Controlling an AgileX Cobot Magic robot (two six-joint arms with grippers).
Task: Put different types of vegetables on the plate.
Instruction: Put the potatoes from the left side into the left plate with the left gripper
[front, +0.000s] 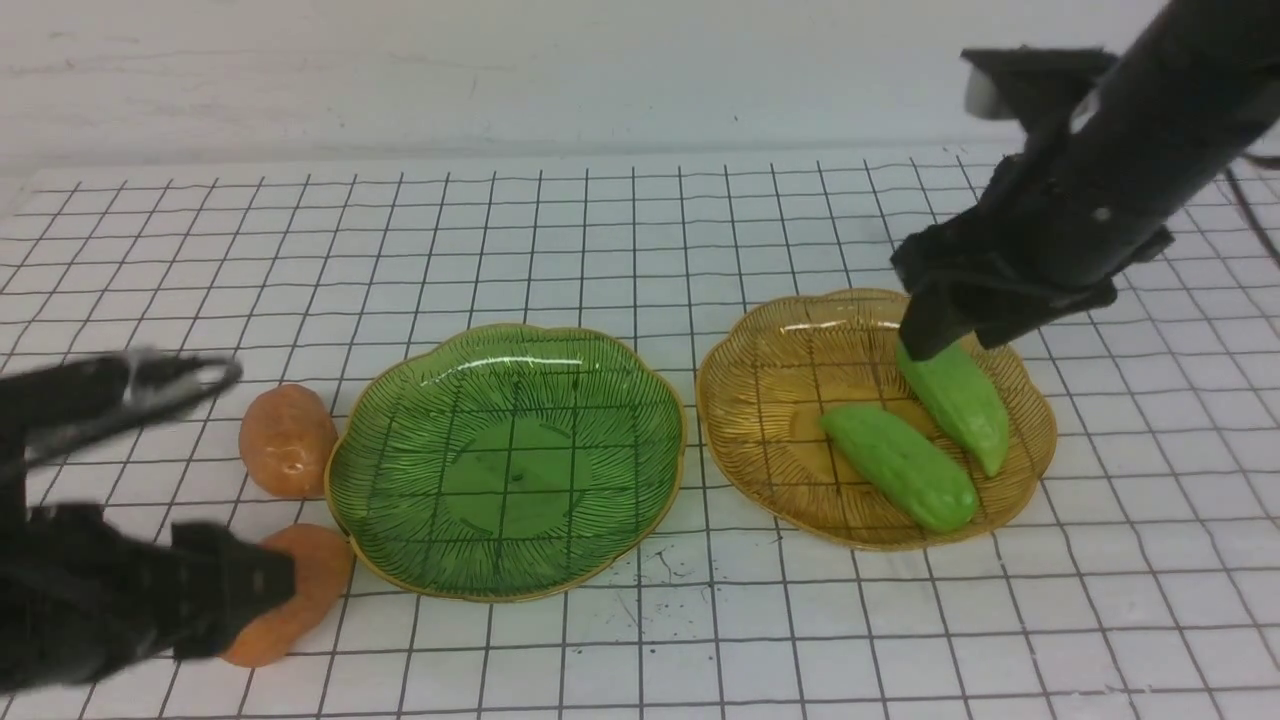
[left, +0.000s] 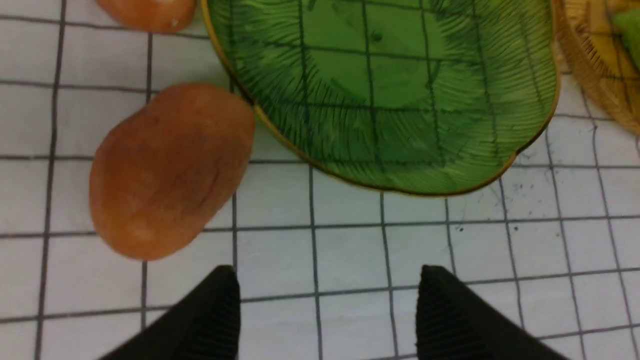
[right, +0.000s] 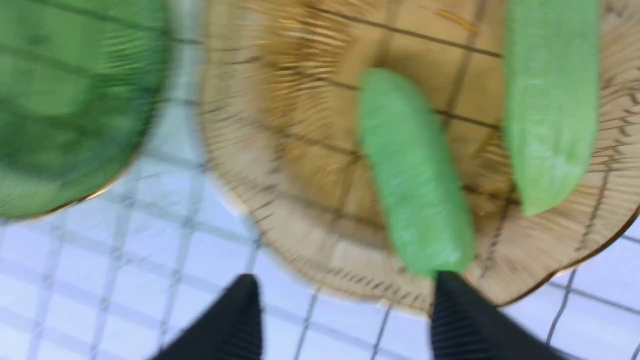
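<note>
Left claw (left: 325, 280): jaws spread, nothing between, well above white gridded worktop (front: 640, 250). Two glossy orange-brown oval toy potatoes: one (left: 170, 170) just ahead of claw, outside jaws, against rim of green ribbed translucent plate (front: 505, 460); other (front: 288, 440) farther ahead, beside same rim. Right claw (right: 345, 287): jaws spread, empty, over amber ribbed translucent plate (front: 760, 380) carrying two light-green tapered toy gourds (front: 900, 465) (front: 960, 395); one gourd's end beside a fingertip.
</note>
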